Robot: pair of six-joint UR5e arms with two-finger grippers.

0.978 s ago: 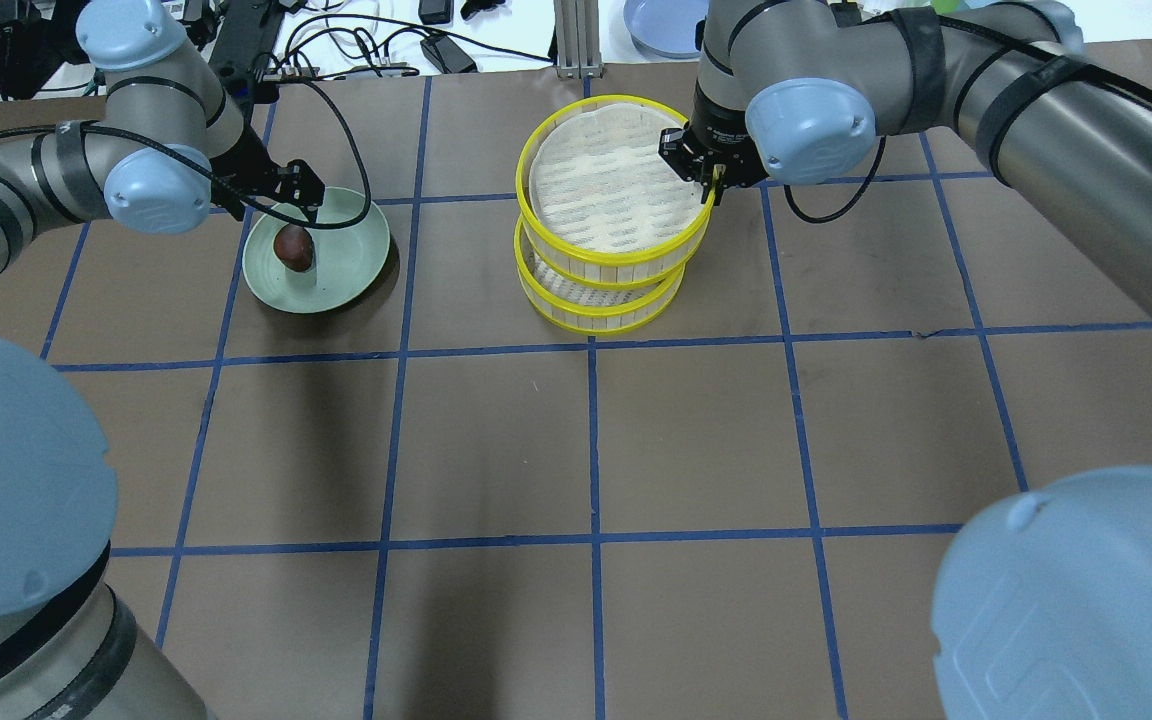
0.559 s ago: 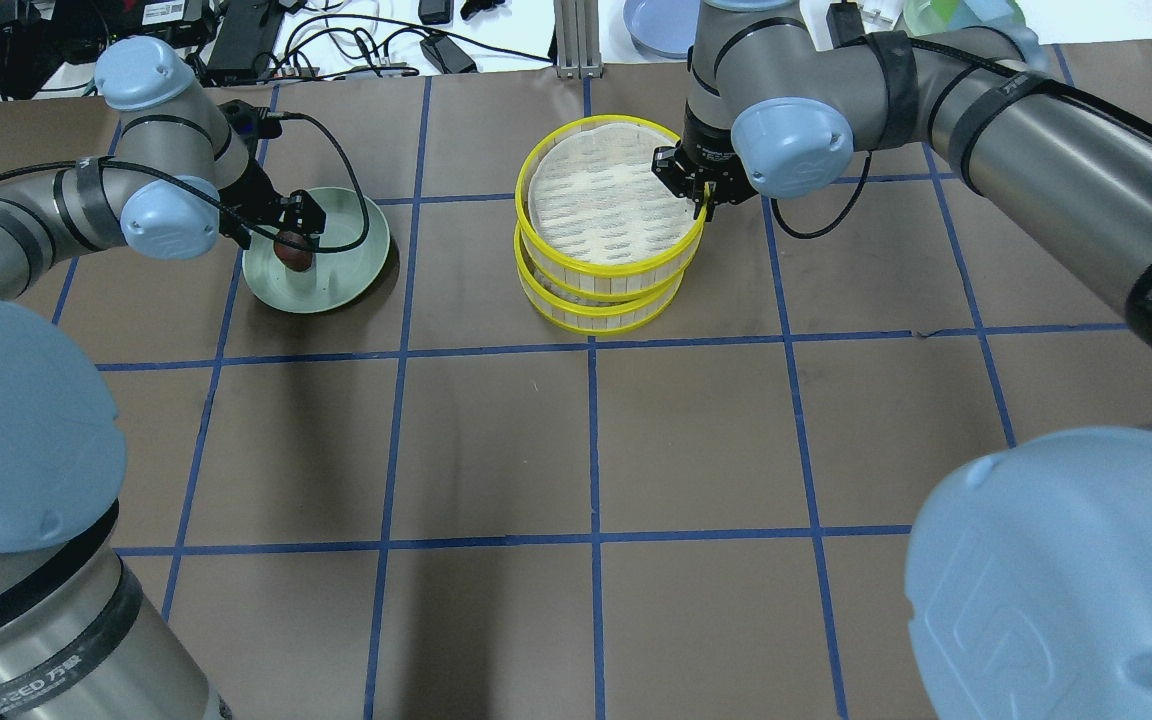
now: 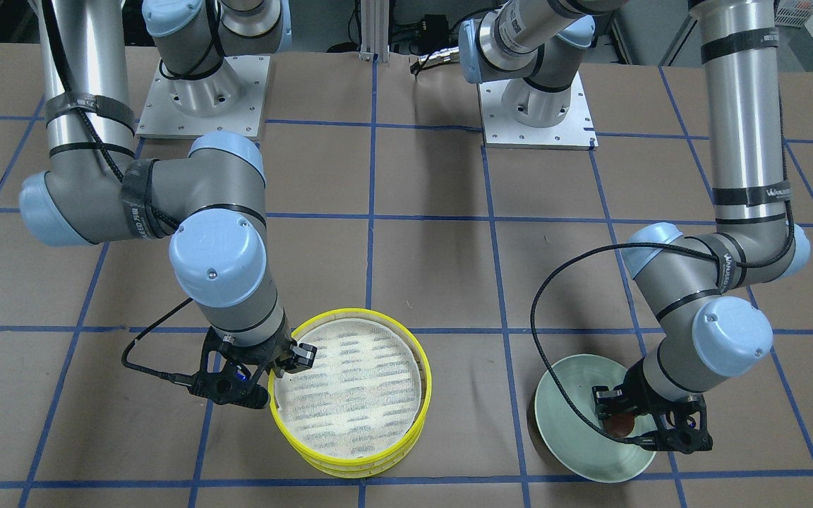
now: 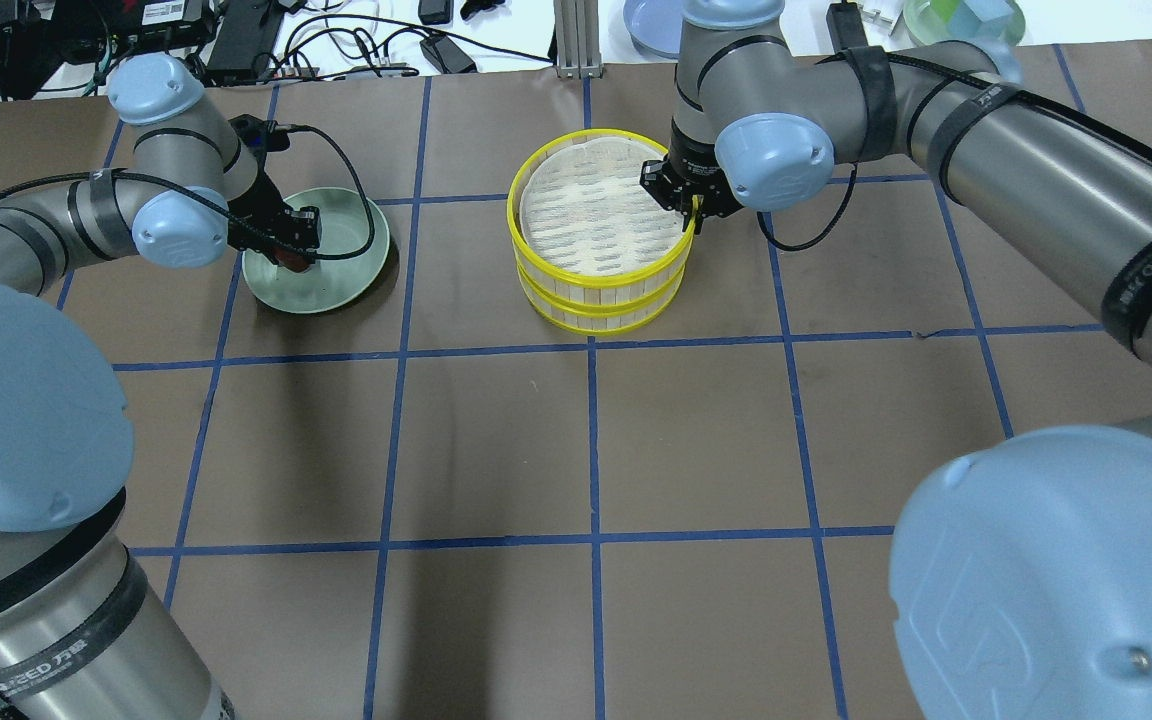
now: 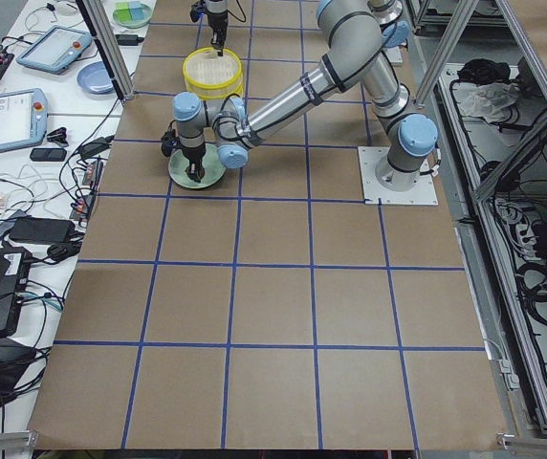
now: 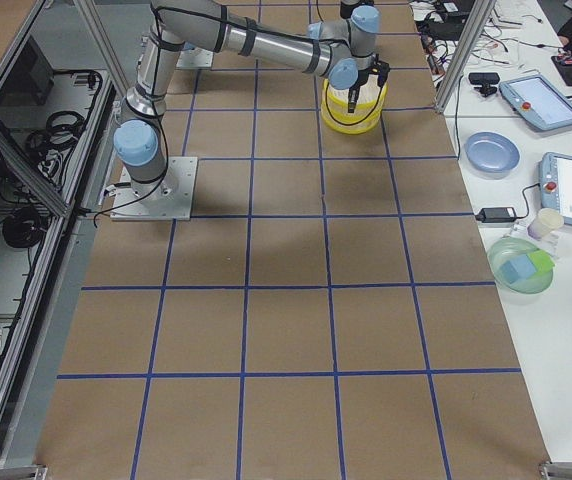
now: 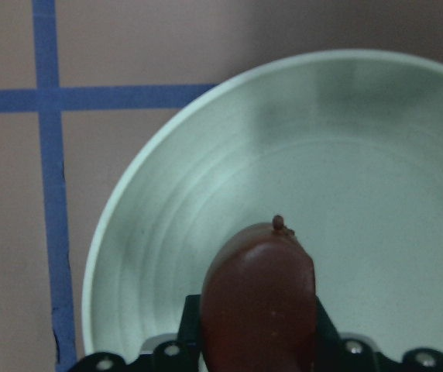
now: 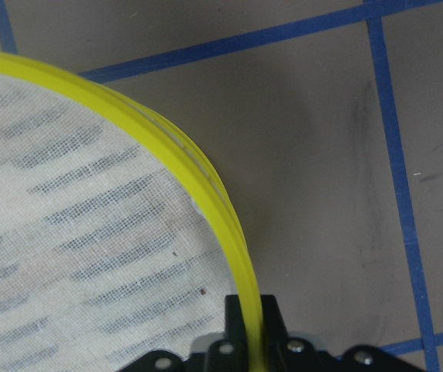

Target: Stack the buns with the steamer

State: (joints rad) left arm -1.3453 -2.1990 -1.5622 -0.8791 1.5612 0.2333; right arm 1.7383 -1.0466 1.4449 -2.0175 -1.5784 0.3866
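My left gripper (image 4: 292,246) stands over the pale green plate (image 4: 341,265), closing on the dark reddish-brown bun (image 7: 259,291). The bun fills the gap between the fingers and sits low in the plate (image 3: 576,395). My right gripper (image 4: 693,213) is shut on the yellow rim (image 8: 206,182) of the upper steamer tray (image 4: 586,205). That tray has a white cloth lining and sits squarely on the lower steamer tray (image 4: 596,312). The gripper (image 3: 274,384) holds the rim on the robot's right side. The cream-yellow bun is out of view.
A blue plate (image 4: 658,25), a green bowl (image 4: 961,18), cables and devices lie behind the far table edge. The brown mat with blue tape lines spreads toward the robot in front of the plate and steamers.
My right gripper has shifted the upper steamer tray left and down, so it now lines up with the lower one. My left gripper has come down around the brown bun.
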